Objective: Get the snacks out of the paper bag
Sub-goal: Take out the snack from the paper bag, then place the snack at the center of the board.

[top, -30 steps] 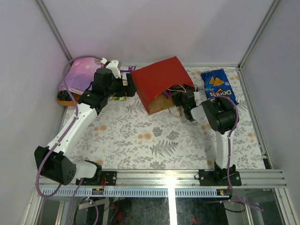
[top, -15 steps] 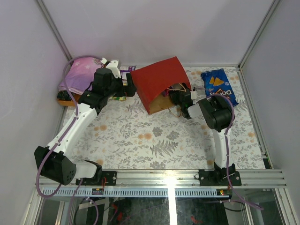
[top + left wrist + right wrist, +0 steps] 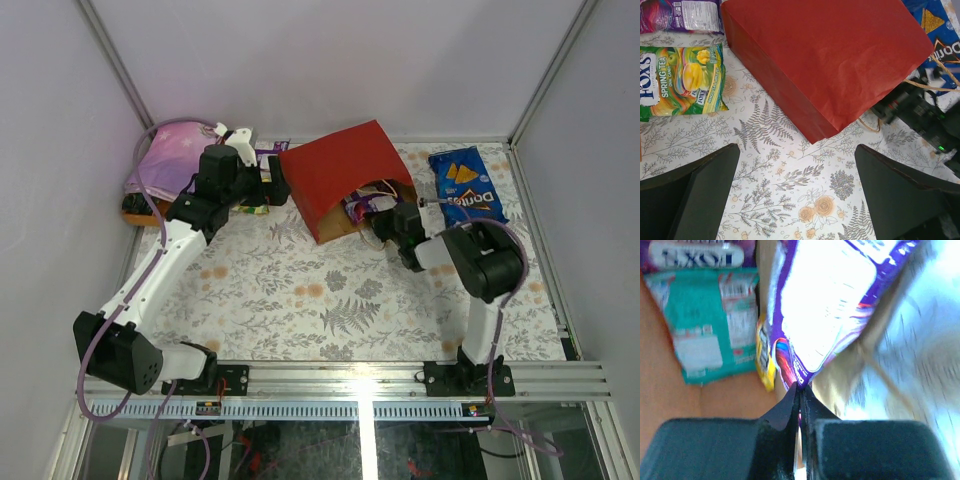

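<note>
Top external view: my two arms reach from the near rail across the floral table [image 3: 300, 300] to its far side.
Paper bag [image 3: 335, 170]: red, lying on its side at far centre. Its brown mouth opens to the right and near.
Folded cloth [image 3: 165, 160]: pink-purple, in the far left corner, apart from the bag.
Left pincer [image 3: 796, 150]: hovers just left of the bag with fingers wide apart and nothing between them. The bag's red wall lies just beyond them.
Right pincer [image 3: 801, 395]: at the bag's mouth, fingers pressed together on the bottom edge of the purple-white pack [image 3: 825, 305].
Doritos bag [image 3: 466, 185]: blue, flat on the table at far right, outside the bag and near its mouth.
Candy bag [image 3: 680, 80]: yellow-green Fox's Spring Tea, flat on the table just left of the bag, outside it.
Purple-white pack: held in my right pincer at the mouth, over the brown inside.
Purple packet [image 3: 682, 15]: on the table just beyond the candy bag, outside the bag.
Teal pouch [image 3: 705, 325]: lying on the brown floor inside the bag, left of the held pack.
Yellow packet [image 3: 765, 360]: only a thin edge shows, between the teal pouch and the held pack.
Cord handle [image 3: 922, 84]: yellowish, looping out from the mouth onto the table.
</note>
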Controlling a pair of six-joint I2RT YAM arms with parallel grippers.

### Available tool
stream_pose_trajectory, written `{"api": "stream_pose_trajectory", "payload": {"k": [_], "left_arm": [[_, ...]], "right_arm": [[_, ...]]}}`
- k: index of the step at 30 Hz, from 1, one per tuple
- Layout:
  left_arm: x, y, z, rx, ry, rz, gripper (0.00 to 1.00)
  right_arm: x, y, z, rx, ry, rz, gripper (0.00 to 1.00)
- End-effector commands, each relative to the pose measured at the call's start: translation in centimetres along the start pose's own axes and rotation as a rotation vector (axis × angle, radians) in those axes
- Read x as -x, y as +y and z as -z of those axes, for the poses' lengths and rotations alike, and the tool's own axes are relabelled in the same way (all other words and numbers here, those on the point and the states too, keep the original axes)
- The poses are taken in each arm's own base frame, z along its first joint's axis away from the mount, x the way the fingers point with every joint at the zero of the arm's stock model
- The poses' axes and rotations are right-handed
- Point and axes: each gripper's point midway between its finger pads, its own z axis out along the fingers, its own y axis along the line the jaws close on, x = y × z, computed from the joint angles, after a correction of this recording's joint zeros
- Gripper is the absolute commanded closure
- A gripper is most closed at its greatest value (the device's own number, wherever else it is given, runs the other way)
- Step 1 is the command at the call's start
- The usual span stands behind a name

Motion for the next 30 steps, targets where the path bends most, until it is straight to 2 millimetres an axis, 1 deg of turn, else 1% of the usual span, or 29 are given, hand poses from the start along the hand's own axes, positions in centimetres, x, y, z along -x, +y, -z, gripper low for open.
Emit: {"api": "stream_pose_trajectory", "payload": {"k": [1, 3, 4, 5, 6, 8, 10, 13, 15, 16, 19, 22, 23, 25, 30], "left_arm": [[1.0, 0.3, -0.1, 0.007, -0.03, -0.008, 0.0], [0.8, 0.4, -0.2, 0.008, -0.024, -0.008, 0.0], [0.7, 0.5, -0.3, 0.01, -0.022, -0.007, 0.0], [0.7, 0.5, -0.4, 0.011, -0.019, -0.007, 0.0], [0.6, 0.6, -0.5, 0.012, -0.014, -0.006, 0.0], [0.5, 0.6, -0.7, 0.014, -0.009, -0.003, 0.0], [0.3, 0.5, -0.9, 0.01, 0.001, -0.002, 0.0], [0.1, 0.5, -1.2, 0.003, 0.012, 0.001, 0.0], [-0.1, 0.4, -1.3, -0.003, 0.018, 0.005, 0.0], [-0.2, 0.4, -1.4, -0.004, 0.022, 0.006, 0.0], [-0.2, 0.2, -1.5, -0.016, 0.025, 0.007, 0.0], [-0.4, 0.2, -1.6, -0.02, 0.035, 0.008, 0.0], [-0.6, 0.2, -1.7, -0.02, 0.044, 0.007, 0.0], [-0.9, 0.4, -1.9, -0.011, 0.058, 0.004, 0.0], [-1.2, 0.6, -2.3, -0.005, 0.077, 0.004, 0.0]], "right_arm": [[-2.1, 2.9, 6.7, 0.078, 0.135, 0.059, 1.0], [-2.8, 1.1, 10.0, 0.018, 0.196, 0.102, 1.0], [-3.0, -0.2, 11.7, -0.024, 0.213, 0.126, 1.0], [-3.0, -1.7, 13.4, -0.068, 0.226, 0.169, 1.0], [-2.6, -2.4, 15.6, -0.091, 0.222, 0.2, 1.0], [-1.1, -5.0, 18.7, -0.201, 0.177, 0.27, 1.0], [1.3, -6.5, 21.3, -0.268, 0.081, 0.345, 1.0], [5.2, -7.2, 24.9, -0.335, -0.069, 0.405, 1.0], [7.0, -7.3, 26.7, -0.37, -0.126, 0.411, 1.0], [8.0, -7.6, 27.4, -0.406, -0.147, 0.402, 1.0], [9.2, -9.6, 29.0, -0.543, -0.134, 0.359, 1.0], [9.7, -11.0, 29.4, -0.608, -0.108, 0.3, 1.0], [10.2, -11.3, 29.4, -0.622, -0.121, 0.292, 1.0], [11.2, -11.4, 29.6, -0.644, -0.159, 0.294, 1.0], [15.0, -11.6, 30.8, -0.68, -0.272, 0.25, 1.0]]}}
